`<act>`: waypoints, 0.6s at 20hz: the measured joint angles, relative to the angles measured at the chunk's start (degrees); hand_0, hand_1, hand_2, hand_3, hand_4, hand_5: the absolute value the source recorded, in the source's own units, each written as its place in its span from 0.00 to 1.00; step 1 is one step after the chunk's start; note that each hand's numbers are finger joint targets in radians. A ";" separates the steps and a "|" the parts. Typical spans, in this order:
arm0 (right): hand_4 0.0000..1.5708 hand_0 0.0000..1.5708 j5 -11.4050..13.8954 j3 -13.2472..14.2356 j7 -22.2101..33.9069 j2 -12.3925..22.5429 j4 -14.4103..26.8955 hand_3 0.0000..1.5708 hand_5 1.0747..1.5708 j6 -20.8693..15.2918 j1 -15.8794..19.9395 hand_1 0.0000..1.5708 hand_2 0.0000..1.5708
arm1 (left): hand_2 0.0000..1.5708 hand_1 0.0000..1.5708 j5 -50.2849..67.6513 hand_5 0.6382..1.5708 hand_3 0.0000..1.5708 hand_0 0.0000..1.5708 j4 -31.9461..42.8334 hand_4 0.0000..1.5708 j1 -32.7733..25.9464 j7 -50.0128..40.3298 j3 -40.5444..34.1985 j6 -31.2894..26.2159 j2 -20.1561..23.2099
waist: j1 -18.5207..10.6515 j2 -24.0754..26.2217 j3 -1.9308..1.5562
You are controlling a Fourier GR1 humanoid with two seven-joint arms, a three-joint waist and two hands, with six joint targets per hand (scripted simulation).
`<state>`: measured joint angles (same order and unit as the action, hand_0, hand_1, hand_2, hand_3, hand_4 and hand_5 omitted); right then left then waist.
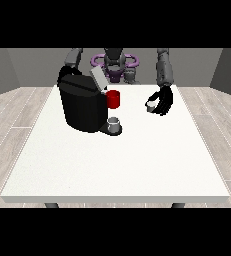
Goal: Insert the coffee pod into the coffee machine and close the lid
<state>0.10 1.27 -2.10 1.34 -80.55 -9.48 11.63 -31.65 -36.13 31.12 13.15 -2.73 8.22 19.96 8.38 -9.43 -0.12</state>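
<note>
The coffee pod (150, 105), a small pale cup-shaped thing, sits right of the frame's centre by the hand at the view's right (163, 101), whose dark fingers curl round its right side, but the hand is still open around the pod; whether the pod's base touches the white table (112, 165) cannot be told; the relation that matters is that the pod lies to the right of the coffee machine (82, 104), which stands in the upper left of centre, with open tabletop between them, so the coming move should, in my judgement, close the hand on the pod and carry it leftward across the frame and a little up toward the machine's top; the machine's lid (99, 78) stands raised and tilted, a grey flap at the machine's upper right, so the opening beneath it looks ready to receive the pod; the pod's axis seems roughly upright, though it is too small to be sure; the hand at the pod is plainly the nearer one; the other hand is hidden behind the machine at the view's left, only its arm (74, 58) showing above, so its fingers cannot be judged; counted: one pod, one machine, one lid, one red mug (114, 99) just right of the machine's body, one small grey cup (114, 124) on the machine's drip base.
</note>
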 measured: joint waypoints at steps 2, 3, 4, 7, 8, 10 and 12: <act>0.34 0.00 -0.44 0.30 -0.72 -0.08 0.33 0.00 1.00 0.24 0.01 0.00 0.00 | 0.66 0.59 -1.11 1.00 0.52 0.59 0.70 0.18 0.68 0.53 0.20 1.21 -0.02 | 0.15 -0.40 0.01; 0.31 0.00 -0.55 0.10 -0.69 -0.33 0.56 0.00 1.00 -0.20 0.54 0.00 0.00 | 0.64 0.57 -1.84 1.00 0.49 0.57 0.96 0.20 1.19 0.52 0.60 1.30 0.11 | -0.01 -0.62 -0.01; 0.27 0.00 -0.75 0.27 -1.08 -0.13 0.74 0.00 1.00 0.13 0.68 0.00 0.00 | 0.67 0.62 -2.60 1.00 0.51 0.62 1.15 0.20 1.36 0.71 0.90 2.11 0.15 | 0.14 -1.05 -0.05; 0.25 0.00 -0.71 0.35 -0.56 -0.09 0.98 0.00 1.00 -0.04 0.50 0.00 0.00 | 0.82 0.75 -3.97 1.00 0.75 0.75 2.25 0.26 2.00 0.67 1.42 1.74 0.54 | 0.08 -0.56 -0.05; 0.27 0.00 -0.82 0.64 -1.62 0.10 1.87 0.00 1.00 0.30 0.23 0.00 0.00 | 0.86 0.78 -4.35 1.00 0.83 0.78 2.23 0.30 2.35 0.88 1.64 1.31 0.77 | -0.12 -0.62 -0.02; 0.28 0.00 -1.37 1.23 -1.20 0.30 1.84 0.00 1.00 0.32 0.97 0.00 0.00 | 0.91 0.84 -4.92 1.00 0.90 0.84 2.90 0.35 2.59 1.94 1.59 1.86 0.65 | -0.21 -0.71 0.02; 0.28 0.00 -1.53 1.30 -1.36 0.07 1.93 0.00 1.00 0.20 0.46 0.00 0.00 | 0.93 0.93 -4.80 1.00 0.90 0.93 3.02 0.39 3.23 2.90 1.42 0.98 0.67 | -0.09 -0.20 0.06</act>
<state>-1.43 2.58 -3.46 1.41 -78.62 -9.28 12.08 -36.45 -33.10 34.35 16.05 -1.31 9.20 20.62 8.29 -9.63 -0.06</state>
